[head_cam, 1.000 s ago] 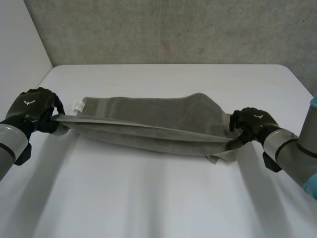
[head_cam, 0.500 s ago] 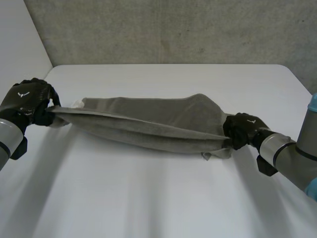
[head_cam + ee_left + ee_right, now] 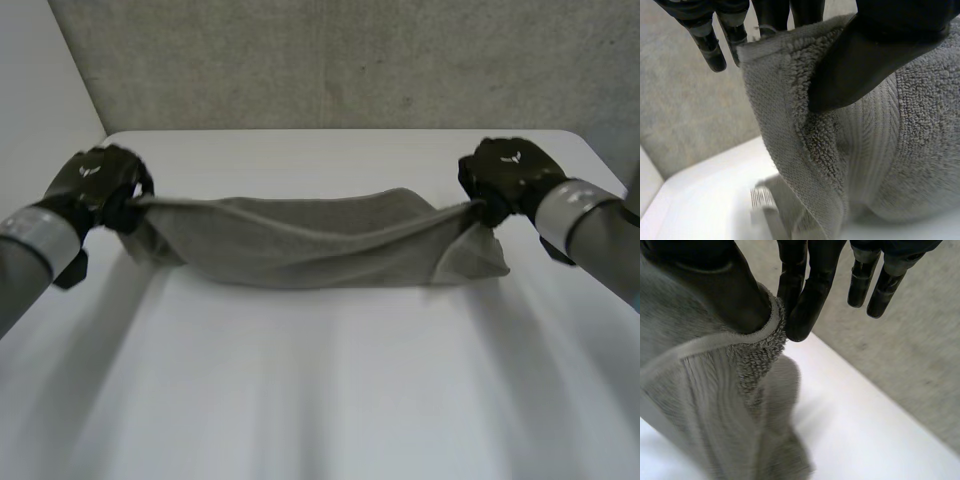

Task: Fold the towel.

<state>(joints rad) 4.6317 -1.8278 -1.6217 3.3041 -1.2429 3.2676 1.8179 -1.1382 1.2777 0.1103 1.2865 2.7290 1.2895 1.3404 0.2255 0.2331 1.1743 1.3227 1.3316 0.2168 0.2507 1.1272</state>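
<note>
My left hand (image 3: 100, 187) pinches the towel (image 3: 310, 245) at its left end: the thumb presses the hemmed corner against the fingers behind it, while the other fingers stand straight and free beside the cloth. My right hand (image 3: 512, 175) grips the right end the same way, with the thumb on the hem, fingers meeting it from the far side and the rest clear. The towel hangs stretched between my hands over the middle of the white table (image 3: 320, 400). It sags along its lower edge, and I cannot tell whether that edge touches the table. A loose flap droops below my right hand. A grey wall (image 3: 350, 60) rises behind the table's far edge.
</note>
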